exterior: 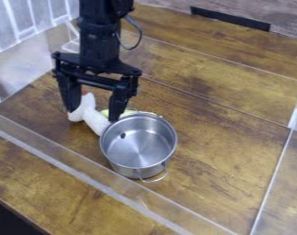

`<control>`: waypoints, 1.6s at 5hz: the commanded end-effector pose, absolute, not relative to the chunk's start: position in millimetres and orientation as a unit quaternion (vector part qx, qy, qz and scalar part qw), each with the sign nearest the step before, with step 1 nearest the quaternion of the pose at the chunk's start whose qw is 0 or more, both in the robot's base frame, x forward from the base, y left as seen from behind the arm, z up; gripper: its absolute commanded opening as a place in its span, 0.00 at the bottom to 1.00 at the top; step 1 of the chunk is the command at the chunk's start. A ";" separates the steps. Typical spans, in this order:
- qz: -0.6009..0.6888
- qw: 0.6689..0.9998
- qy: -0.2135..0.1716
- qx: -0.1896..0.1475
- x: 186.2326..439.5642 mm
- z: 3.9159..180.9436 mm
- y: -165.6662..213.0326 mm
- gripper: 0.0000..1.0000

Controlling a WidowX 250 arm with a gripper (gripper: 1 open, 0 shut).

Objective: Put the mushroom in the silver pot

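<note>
Wood-grained, the surface [231,115] carries the pot [138,145]. Just beside it lies the mushroom [89,116], partly hidden by the end effector [94,103], which hovers above with its fingers spread wide.

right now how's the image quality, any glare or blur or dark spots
camera view: soft, grainy overall; gripper so dark that its detail is lost; bright sheen inside the silver pot; mushroom's white stem pale, little texture showing; wooden table lit unevenly, darker toward the bottom left corner
</note>
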State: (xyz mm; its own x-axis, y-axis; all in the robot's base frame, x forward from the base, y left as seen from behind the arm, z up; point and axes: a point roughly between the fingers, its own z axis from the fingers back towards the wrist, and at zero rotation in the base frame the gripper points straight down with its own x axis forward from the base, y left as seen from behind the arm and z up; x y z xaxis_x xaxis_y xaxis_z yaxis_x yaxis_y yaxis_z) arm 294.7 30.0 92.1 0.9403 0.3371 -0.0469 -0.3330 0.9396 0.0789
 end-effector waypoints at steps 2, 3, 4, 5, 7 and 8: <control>0.332 0.943 -0.012 0.023 317.8 85.7 62.1 1.00; 0.399 0.917 -0.016 0.006 333.7 74.3 70.0 1.00; 0.507 0.862 -0.016 -0.006 339.5 63.8 75.3 1.00; 0.583 0.812 -0.013 -0.011 345.8 55.6 79.6 1.00; 0.612 0.790 0.002 -0.015 344.8 35.6 76.8 0.00; 0.607 0.795 0.006 -0.012 343.7 28.6 74.7 0.00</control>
State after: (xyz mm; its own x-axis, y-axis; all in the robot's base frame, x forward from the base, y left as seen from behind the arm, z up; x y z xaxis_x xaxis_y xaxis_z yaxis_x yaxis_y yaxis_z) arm 348.8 72.6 30.9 0.2590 0.9654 -0.0287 -0.9658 0.2585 -0.0207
